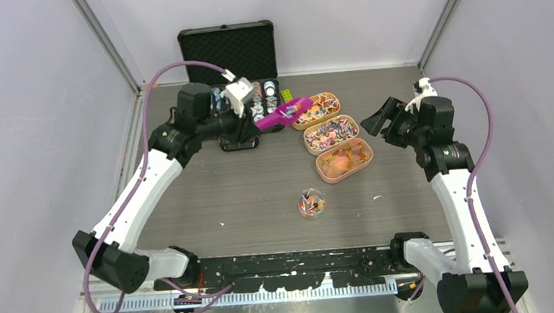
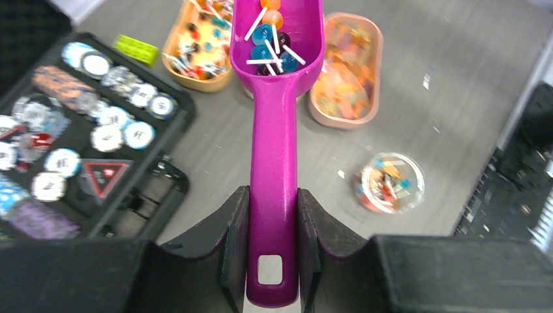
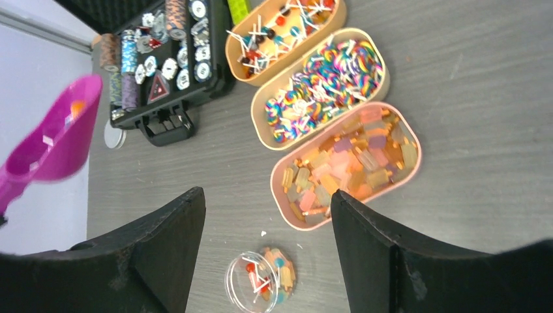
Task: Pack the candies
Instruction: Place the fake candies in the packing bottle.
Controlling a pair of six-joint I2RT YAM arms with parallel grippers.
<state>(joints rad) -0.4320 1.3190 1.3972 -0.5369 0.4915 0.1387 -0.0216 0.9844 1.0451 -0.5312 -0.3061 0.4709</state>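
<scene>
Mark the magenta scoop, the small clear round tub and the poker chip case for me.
magenta scoop (image 2: 272, 143): left wrist view, middle of the handle.
small clear round tub (image 3: 227, 282): right wrist view, left rim.
poker chip case (image 1: 228, 52): top view, raised open lid.

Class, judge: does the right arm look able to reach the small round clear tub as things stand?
Probably yes: the right hand is open and empty, and nothing visible stands between it and the round clear tub.
</scene>
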